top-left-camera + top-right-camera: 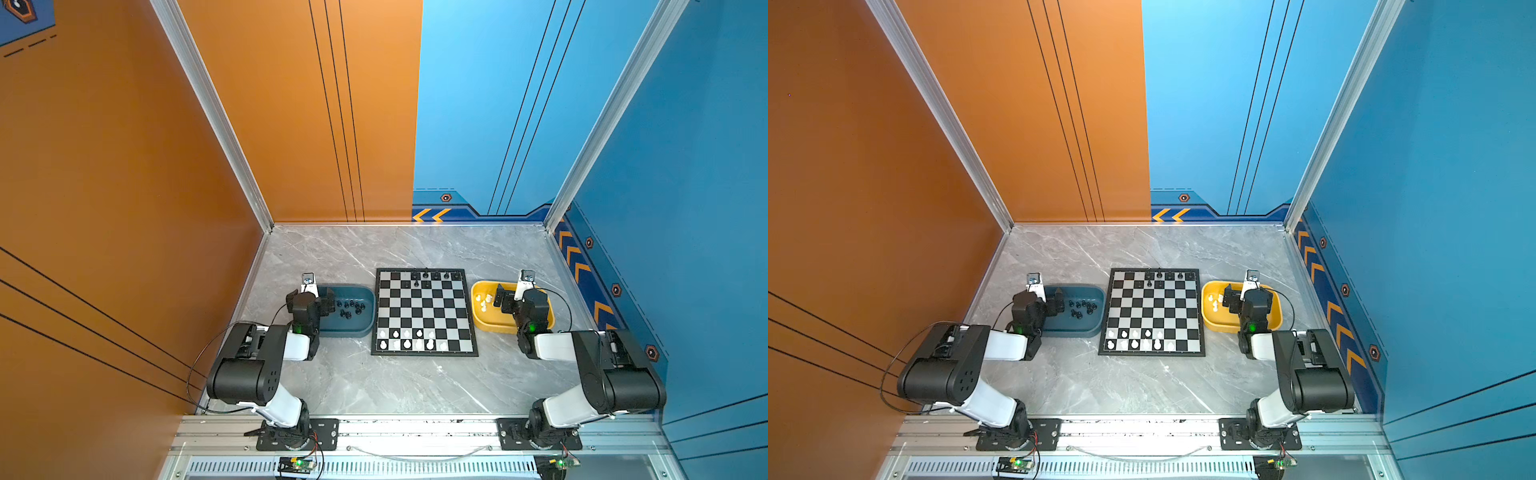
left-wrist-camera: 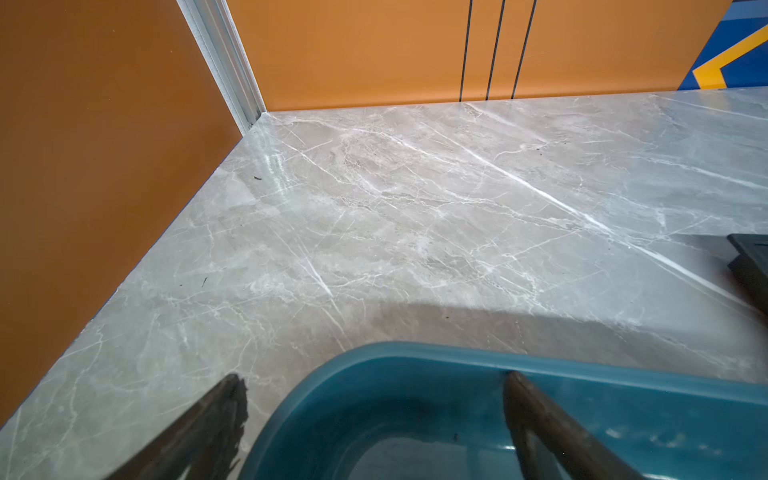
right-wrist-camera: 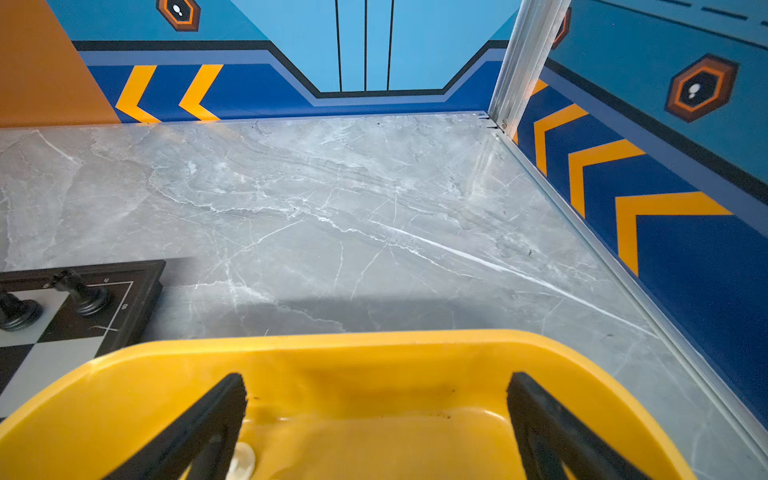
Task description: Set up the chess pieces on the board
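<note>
Though tiny, a white "8" [image 3: 124, 306] on the board [image 3: 143, 286] frame

Flat panels box the place in. An orange wall [image 1: 104, 166] fills the left side and wraps onto the back. There it meets a sky-blue back wall [image 1: 478, 104] at a sharp vertical seam. A deeper blue wall [image 1: 685, 166] closes the right. Thin black lines [image 1: 342, 124] run down the panels in threes. Bare aluminium posts [image 1: 215, 116] stand in both far corners. Along the foot of the blue walls runs a dark band with yellow chevrons [image 1: 579, 267] and small hexagon badges [image 1: 446, 198]. The table top [image 1: 374, 386] is glossy grey marble with white veins. The light seems to fall from overhead, though I can't make out its source. A slotted aluminium rail [image 1: 415, 432] edges the near side.
</note>
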Robot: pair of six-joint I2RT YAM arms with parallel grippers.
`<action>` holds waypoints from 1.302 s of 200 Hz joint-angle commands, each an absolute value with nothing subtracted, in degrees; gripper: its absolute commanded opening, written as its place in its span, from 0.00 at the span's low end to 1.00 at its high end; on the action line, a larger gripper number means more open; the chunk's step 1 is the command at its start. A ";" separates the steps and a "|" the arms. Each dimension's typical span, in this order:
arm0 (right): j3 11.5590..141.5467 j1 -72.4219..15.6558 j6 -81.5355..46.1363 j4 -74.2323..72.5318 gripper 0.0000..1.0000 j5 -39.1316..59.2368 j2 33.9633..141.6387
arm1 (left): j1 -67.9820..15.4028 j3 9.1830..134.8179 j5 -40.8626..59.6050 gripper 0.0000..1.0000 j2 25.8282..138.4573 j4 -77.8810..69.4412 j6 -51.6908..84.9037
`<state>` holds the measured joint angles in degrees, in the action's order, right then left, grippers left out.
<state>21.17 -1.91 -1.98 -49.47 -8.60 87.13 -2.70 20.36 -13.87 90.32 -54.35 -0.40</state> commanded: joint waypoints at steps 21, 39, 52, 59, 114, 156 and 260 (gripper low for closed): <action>22.28 -1.76 -3.03 -48.75 1.00 -7.67 87.76 | -2.99 21.51 -13.89 0.98 89.47 -53.35 0.17; 22.24 -1.71 -3.08 -48.78 1.00 -7.65 87.70 | -2.90 21.53 -13.71 0.98 89.56 -53.37 0.18; 22.24 -1.76 -3.08 -48.78 1.00 -7.65 87.80 | -2.81 21.51 -13.59 0.98 89.56 -53.37 0.18; 22.32 -1.76 -3.08 -48.80 1.00 -7.73 87.76 | -2.81 21.51 -13.51 0.98 89.56 -53.35 0.18; 22.34 -1.75 -3.08 -48.70 1.00 -7.56 87.75 | -2.81 21.49 -13.52 0.98 89.57 -53.35 0.18; 22.39 -1.74 -3.07 -48.74 1.00 -7.62 87.73 | -2.81 21.37 -13.28 0.98 89.39 -53.36 0.18; 27.11 -2.54 -3.78 -34.42 1.00 -11.65 80.95 | -5.02 27.51 -17.11 0.99 76.61 -32.91 -0.90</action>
